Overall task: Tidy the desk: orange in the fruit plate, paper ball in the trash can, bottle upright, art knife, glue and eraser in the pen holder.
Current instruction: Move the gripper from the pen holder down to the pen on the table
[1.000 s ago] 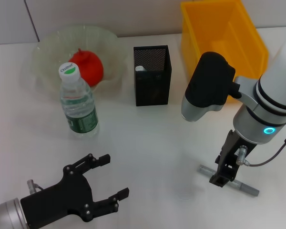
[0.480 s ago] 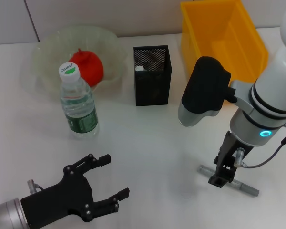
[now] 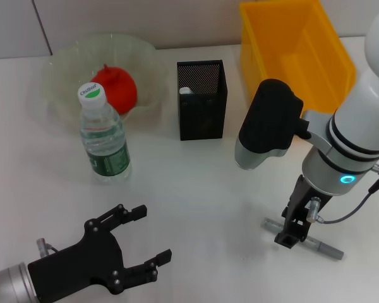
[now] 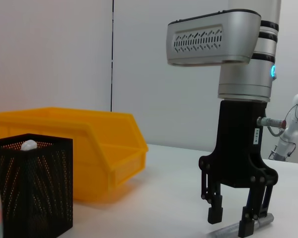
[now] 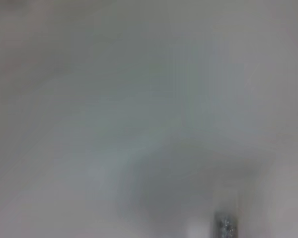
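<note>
The grey art knife (image 3: 322,247) lies flat on the white desk at the front right. My right gripper (image 3: 289,236) points straight down at it, open, with its fingertips (image 4: 214,216) down at the knife (image 4: 228,231) on either side. My left gripper (image 3: 155,232) rests open at the front left, holding nothing. The bottle (image 3: 105,136) stands upright. Behind it, the orange (image 3: 117,88) lies in the clear fruit plate (image 3: 63,69). A small white item (image 3: 186,91) shows inside the black mesh pen holder (image 3: 202,101). The paper ball is out of view.
The yellow trash can (image 3: 297,47) stands at the back right, just behind my right arm's elbow housing (image 3: 268,123). The pen holder (image 4: 32,188) and the trash can (image 4: 84,148) also show in the left wrist view.
My right arm has drifted slightly left, and its gripper has stayed down at the art knife. The left arm and the other objects have not moved.
</note>
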Robot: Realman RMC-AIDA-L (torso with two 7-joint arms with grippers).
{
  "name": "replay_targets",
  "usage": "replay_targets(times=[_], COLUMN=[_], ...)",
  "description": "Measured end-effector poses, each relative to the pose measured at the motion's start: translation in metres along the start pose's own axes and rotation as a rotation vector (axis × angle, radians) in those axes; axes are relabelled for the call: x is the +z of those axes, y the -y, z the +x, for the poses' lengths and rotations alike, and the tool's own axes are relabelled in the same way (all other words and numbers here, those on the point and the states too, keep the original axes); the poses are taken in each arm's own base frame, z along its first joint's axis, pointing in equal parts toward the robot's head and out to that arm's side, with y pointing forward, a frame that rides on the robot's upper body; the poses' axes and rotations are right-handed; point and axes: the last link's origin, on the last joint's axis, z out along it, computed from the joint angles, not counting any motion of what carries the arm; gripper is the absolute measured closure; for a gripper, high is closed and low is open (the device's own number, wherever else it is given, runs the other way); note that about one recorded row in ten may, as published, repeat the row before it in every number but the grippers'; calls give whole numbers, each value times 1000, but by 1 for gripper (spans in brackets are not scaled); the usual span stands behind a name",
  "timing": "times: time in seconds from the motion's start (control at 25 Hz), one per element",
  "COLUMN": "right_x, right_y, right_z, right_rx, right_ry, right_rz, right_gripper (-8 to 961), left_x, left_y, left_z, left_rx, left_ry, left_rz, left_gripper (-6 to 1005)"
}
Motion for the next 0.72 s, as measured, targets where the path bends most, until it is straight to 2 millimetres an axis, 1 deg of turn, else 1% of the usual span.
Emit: replay_targets(times=[0.28,0.36,0.6,0.72], right_x=[3,2,2,2], right_y=[-1,-1,0,1], right_z=[1,1,1,1], right_rx=[-6,-7,-7,-7], right_ry=[-14,-15,-20,-22], right_rz=[-2,-1,6,9], right_gripper=[465,537,649,649], left_x=[0,0,0,0], left_y=[0,0,0,0], left_z=[0,0,0,0], left_rx=[0,0,0,0], left_ry=[0,0,0,-1], left_rz=[0,0,0,0], left_gripper=[138,138,138,139])
